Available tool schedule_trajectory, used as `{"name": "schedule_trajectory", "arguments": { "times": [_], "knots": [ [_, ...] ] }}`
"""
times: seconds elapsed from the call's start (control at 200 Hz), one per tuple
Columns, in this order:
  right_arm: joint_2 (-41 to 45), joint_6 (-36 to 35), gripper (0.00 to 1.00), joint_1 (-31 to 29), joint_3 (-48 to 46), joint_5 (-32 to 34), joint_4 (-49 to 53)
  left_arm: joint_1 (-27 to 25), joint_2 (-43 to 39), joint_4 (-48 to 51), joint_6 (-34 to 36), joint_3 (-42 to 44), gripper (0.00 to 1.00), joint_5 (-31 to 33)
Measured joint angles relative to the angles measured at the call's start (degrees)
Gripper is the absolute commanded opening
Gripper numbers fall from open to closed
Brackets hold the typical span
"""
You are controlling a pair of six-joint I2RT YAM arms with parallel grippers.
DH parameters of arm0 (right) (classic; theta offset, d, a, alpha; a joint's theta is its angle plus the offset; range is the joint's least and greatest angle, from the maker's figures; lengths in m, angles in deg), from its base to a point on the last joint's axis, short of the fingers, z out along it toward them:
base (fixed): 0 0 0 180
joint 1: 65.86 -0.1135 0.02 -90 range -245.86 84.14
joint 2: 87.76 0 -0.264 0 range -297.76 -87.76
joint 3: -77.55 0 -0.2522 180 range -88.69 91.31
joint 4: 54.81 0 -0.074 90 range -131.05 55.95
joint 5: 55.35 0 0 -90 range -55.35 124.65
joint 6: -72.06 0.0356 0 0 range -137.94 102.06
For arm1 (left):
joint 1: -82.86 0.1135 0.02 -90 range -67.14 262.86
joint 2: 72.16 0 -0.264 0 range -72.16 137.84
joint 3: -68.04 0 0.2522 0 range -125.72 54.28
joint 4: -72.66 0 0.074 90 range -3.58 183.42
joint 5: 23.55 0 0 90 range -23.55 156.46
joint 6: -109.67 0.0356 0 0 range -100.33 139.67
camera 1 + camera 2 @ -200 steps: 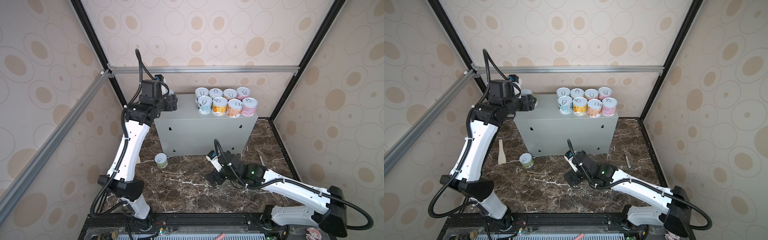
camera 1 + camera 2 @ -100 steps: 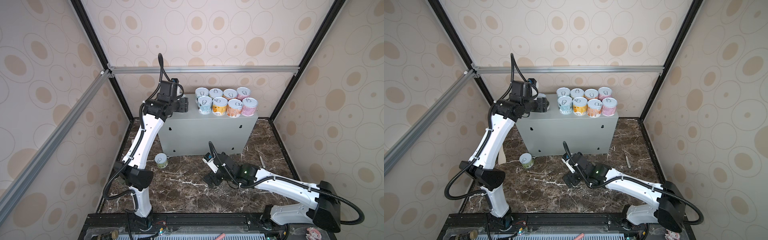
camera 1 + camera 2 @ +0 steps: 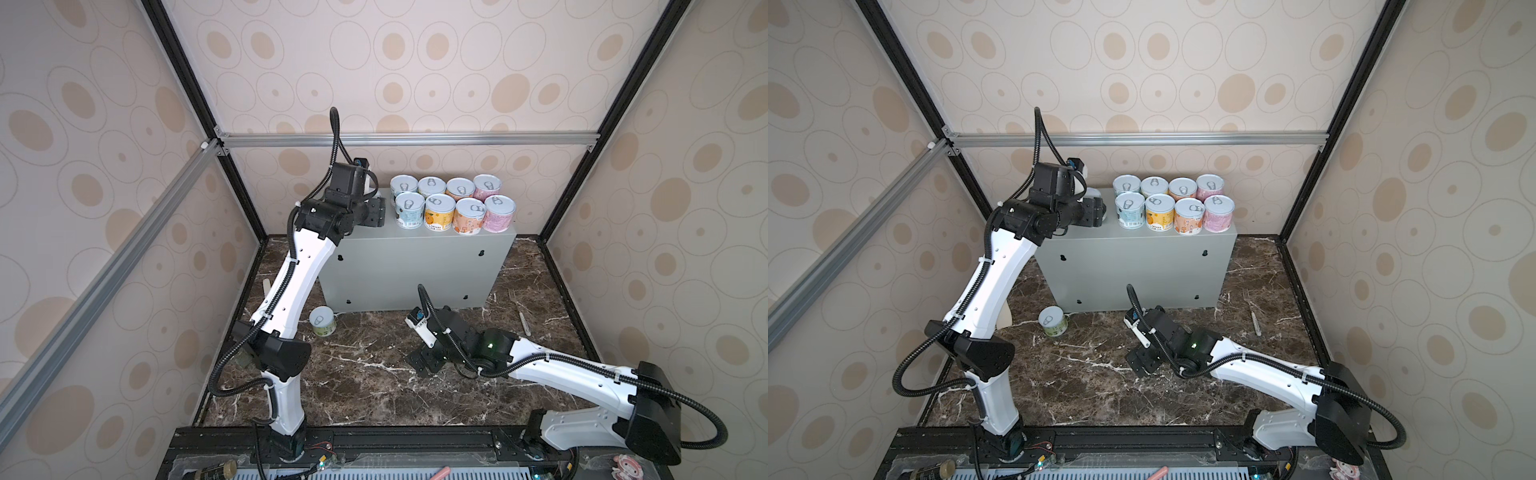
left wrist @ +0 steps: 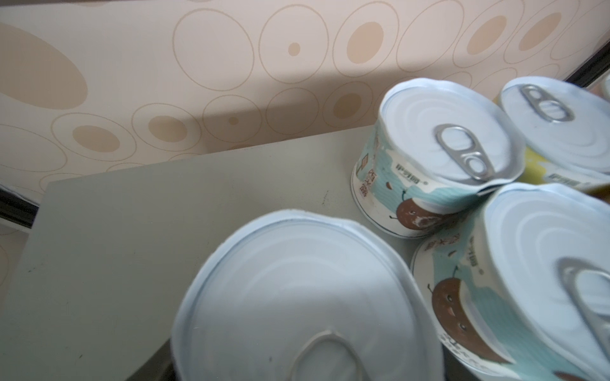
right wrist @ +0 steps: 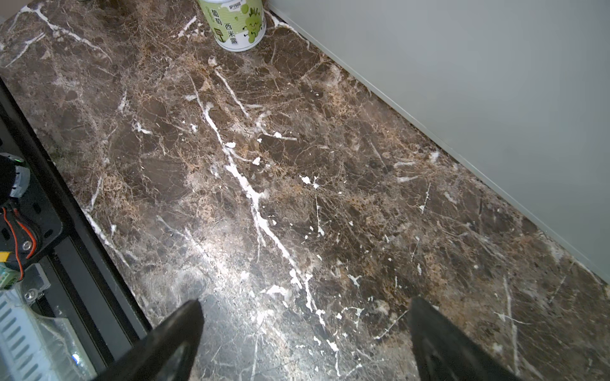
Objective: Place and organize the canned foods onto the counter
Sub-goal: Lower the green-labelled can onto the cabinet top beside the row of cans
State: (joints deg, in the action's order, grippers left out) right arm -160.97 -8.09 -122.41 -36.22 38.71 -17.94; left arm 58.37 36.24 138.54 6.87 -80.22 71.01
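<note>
Eight cans (image 3: 439, 212) on counter (image 3: 415, 266); ninth can (image 4: 297, 297) at left claw (image 3: 376, 214).
Left grip unclear; right claw (image 3: 428, 361) spread wide, lower centre.

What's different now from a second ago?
The left arm swung right along the grey box, bringing its can up beside the two blue cans; whether its jaws have let go is unclear. The right arm dipped slightly, jaws open and empty. The eight cans in two rows and the green can on the marble stayed put.
</note>
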Motion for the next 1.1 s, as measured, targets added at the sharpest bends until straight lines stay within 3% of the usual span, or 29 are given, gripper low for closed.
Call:
{"name": "schedule_trajectory", "arguments": {
  "times": [0.175,0.41,0.57,0.72,0.87,1.1],
  "knots": [
    [0.7,0.6,0.99,0.0,0.0,-0.1,0.7,0.0,-0.2,-0.7,0.6,-1.1,0.99,1.0],
    [4.4,2.0,0.99,0.0,0.0,-0.2,2.2,-0.1,-3.6,-1.4,0.6,-1.3,0.99,0.9],
    [7.4,3.0,0.99,0.0,0.0,0.5,3.0,-0.3,-13.2,-5.5,0.6,8.8,0.98,0.4],
    [11.0,3.8,0.99,0.0,-0.2,1.4,3.7,-0.4,-23.8,-10.3,0.1,21.2,0.88,-1.0],
    [13.2,3.8,0.99,0.0,-0.5,2.8,3.8,-0.4,-32.4,-16.0,0.1,34.3,0.66,-3.7],
    [10.8,3.5,0.99,0.0,-0.5,4.3,4.1,-0.4,-38.1,-23.4,0.5,48.5,0.53,-7.5]
  ]
}}
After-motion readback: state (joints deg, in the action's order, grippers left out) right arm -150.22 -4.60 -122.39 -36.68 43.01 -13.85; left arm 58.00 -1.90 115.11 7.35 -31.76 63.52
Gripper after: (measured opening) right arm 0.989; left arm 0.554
